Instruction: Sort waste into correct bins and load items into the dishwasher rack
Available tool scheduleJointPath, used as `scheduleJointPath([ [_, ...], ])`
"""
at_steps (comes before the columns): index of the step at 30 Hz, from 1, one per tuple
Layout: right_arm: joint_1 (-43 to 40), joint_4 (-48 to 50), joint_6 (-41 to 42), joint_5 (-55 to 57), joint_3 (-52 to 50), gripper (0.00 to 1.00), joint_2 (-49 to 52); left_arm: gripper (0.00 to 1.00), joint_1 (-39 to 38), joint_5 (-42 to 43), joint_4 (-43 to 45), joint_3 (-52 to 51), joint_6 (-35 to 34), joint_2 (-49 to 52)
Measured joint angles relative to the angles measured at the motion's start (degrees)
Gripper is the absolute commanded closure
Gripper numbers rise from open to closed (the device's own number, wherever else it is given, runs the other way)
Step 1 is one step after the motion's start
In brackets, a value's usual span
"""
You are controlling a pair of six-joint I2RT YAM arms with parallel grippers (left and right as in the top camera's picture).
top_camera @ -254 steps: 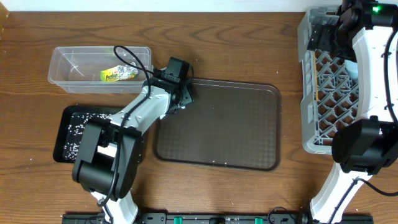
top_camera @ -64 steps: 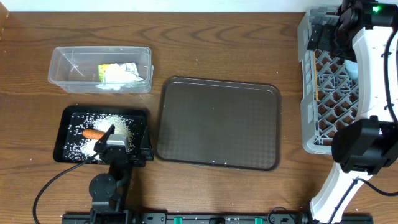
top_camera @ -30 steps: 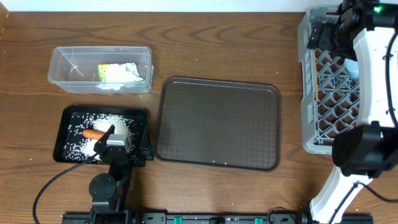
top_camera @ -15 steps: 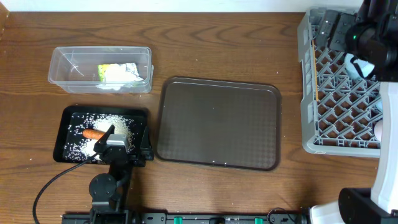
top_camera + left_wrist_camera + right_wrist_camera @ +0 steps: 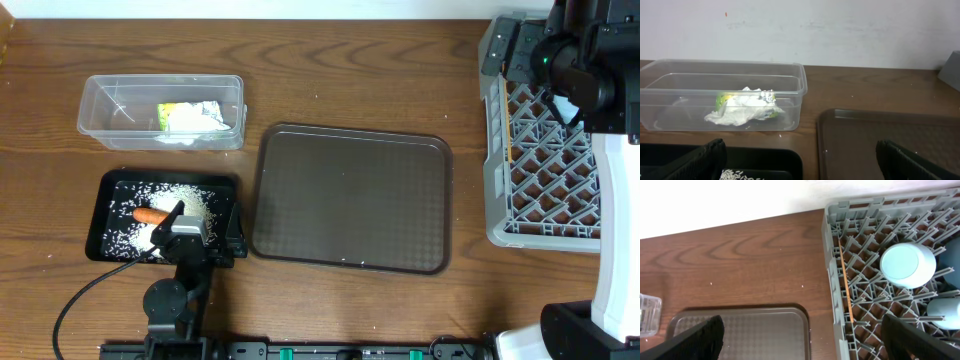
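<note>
The clear tub [image 5: 100, 110] holds the crumpled white tissue [image 5: 185, 122] and the green-and-yellow wrapper [image 5: 170, 108]; both show in the left wrist view [image 5: 742, 112]. The black tray [image 5: 110, 195] holds rice grains [image 5: 188, 203] and the orange carrot [image 5: 150, 214]. My left gripper [image 5: 200, 238] [image 5: 800, 160] hangs open and empty above the black tray's right half. My right gripper [image 5: 520, 50] [image 5: 802, 335] is open and empty, high above the grey rack's [image 5: 495, 150] left wall. The rack holds the chopsticks [image 5: 846, 282], an upturned light-blue bowl [image 5: 902, 264] and a cup [image 5: 942, 311].
The flat brown serving tray [image 5: 350, 200] lies between the bins and the rack, with a few stray grains on its near edge. It also shows in the left wrist view [image 5: 890, 145] and the right wrist view [image 5: 740, 330]. A white wall stands behind the table.
The left arm has drawn back from the tub to the black tray, and the tissue now lies in the tub. The right arm has lifted and swung above the rack.
</note>
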Motion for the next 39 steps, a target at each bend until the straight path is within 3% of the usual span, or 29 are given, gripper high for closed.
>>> scheduleJointPath([
  [7,0.20,4.26,0.87,0.98,-7.37,0.01,-4.04,0.02,0.00,-0.15,-0.04,0.00,0.00,0.00],
  [15,0.20,26.01,2.40,2.34,-37.77,0.01,-23.76,0.02,0.00,-0.39,-0.09,0.00,0.02,0.00],
  [24,0.20,46.29,10.93,2.36,-71.93,0.01,-44.19,0.02,0.00,-0.83,-0.11,0.00,0.11,0.00],
  [30,0.20,60.94,11.93,2.27,-90.33,0.01,-57.75,0.02,0.00,-0.83,-0.11,0.00,0.13,0.00],
  [39,0.20,72.48,12.44,0.66,-108.17,0.01,-77.07,0.02,0.00,-0.83,-0.11,0.00,0.15,0.00],
])
